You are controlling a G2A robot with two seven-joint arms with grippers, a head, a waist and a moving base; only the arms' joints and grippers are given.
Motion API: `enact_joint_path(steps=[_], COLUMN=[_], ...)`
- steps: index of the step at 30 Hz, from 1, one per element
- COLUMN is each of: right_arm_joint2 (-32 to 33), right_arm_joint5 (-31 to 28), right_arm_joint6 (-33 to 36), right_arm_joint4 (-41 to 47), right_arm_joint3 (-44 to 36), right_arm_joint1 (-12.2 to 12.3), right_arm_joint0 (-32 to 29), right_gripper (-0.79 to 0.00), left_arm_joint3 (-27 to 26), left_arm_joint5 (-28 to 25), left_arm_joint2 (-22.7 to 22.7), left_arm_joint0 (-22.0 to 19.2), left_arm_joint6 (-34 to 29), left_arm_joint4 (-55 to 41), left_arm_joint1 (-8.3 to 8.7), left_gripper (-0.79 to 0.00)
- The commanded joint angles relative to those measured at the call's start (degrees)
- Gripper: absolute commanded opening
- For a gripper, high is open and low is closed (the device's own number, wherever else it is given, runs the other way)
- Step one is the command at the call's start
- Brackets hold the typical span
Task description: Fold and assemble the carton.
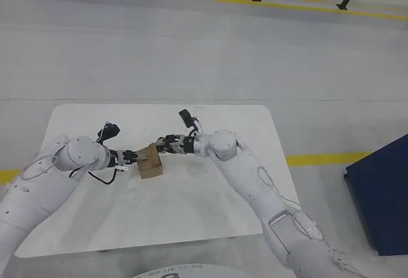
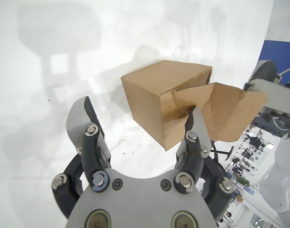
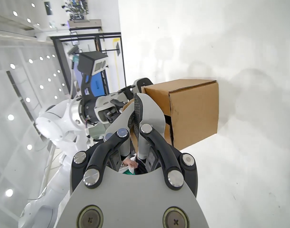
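A brown carton (image 1: 149,161) stands on the white table (image 1: 204,208), near its middle. One end is open, with a creased flap (image 2: 221,110) sticking out. My right gripper (image 1: 163,144) is at that end, shut on the flap's outer edge; its fingers (image 3: 145,110) are pressed together beside the carton (image 3: 194,110). My left gripper (image 2: 141,105) is open on the other side of the carton (image 2: 154,91). One of its fingertips (image 2: 194,117) pokes against the inner flap at the open end, while the other finger (image 2: 87,115) hangs free over the table.
The table's edge runs off to the right of the carton in the left wrist view. A dark blue bin (image 1: 391,187) stands on the floor off the table's right side. A yellow floor line (image 1: 322,159) passes behind the table.
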Motion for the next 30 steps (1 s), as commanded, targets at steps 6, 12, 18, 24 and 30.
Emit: enact_joint_path(steps=[6, 12, 18, 24, 30], right_arm_joint2=[6.37, 2.93, 0.75, 1.43, 2.99], right_arm_joint5=[1.67, 5.58, 4.78, 3.46, 2.52], right_arm_joint6=[0.78, 0.36, 0.47, 0.06, -0.43], right_arm_joint4=[-0.55, -2.99, -2.2, -1.06, -1.18], right_arm_joint3=[-6.39, -5.69, -1.9, 0.02, 1.48], right_arm_joint1=[2.37, 1.99, 1.42, 1.61, 2.24], right_arm_joint0=[-6.93, -5.15, -2.63, -2.24, -2.9], right_gripper=[-0.785, -0.585, -0.576, -0.61, -0.286], left_arm_joint3=[-0.01, -0.25, -0.29, 0.45, 1.34], left_arm_joint5=[-0.75, -1.09, -1.09, -1.14, -0.95], left_arm_joint2=[-0.25, -0.82, -1.12, -0.97, -0.05], left_arm_joint0=[-0.01, -0.05, -0.04, -0.2, -0.77], left_arm_joint6=[-0.01, 0.08, 0.27, 0.33, 0.85], left_arm_joint4=[0.25, 0.21, 0.44, 0.27, 0.23], left_arm_joint1=[-0.23, -0.35, -0.53, -0.92, -1.68], left_gripper=[-0.105, -0.105, -0.083, -0.086, -0.092])
